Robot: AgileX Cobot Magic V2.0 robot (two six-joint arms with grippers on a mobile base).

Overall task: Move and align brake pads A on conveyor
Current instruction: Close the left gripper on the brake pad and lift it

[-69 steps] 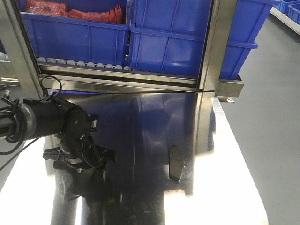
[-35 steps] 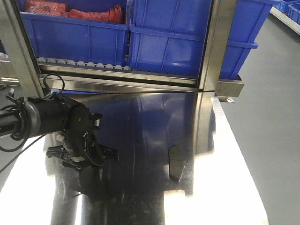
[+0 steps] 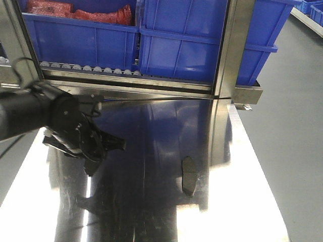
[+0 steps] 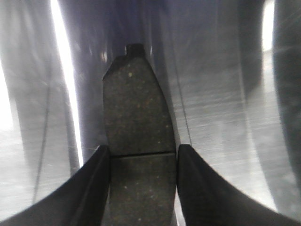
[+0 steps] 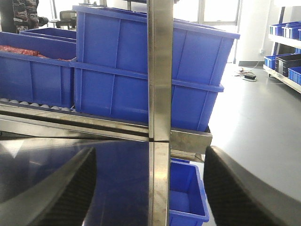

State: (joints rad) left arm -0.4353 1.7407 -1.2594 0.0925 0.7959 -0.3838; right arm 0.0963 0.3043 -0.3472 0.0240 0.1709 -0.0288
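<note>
In the left wrist view my left gripper [image 4: 142, 150] is shut on a dark grey brake pad [image 4: 134, 108], its fingers pressing the pad's two long sides at the thin groove. The pad points away over the shiny steel table [image 4: 221, 94]. In the front view the left gripper [image 3: 94, 154] hangs over the table's left part, and the pad in it is hard to make out. A second brake pad [image 3: 188, 175] lies flat on the table [image 3: 151, 212], right of the middle. My right gripper [image 5: 149, 155] is open and holds nothing. The conveyor is out of view.
Blue bins [image 3: 186, 45] stand on a roller rack [image 3: 91, 68] behind the table. A steel upright post [image 3: 229, 50] rises at the back right. The table's right edge [image 3: 257, 171] drops to grey floor. A small blue bin [image 5: 186, 193] sits low beyond the post.
The left arm has swung up and to the left, away from the table surface, with its gripper now closed. The pad lying right of the middle has not moved.
</note>
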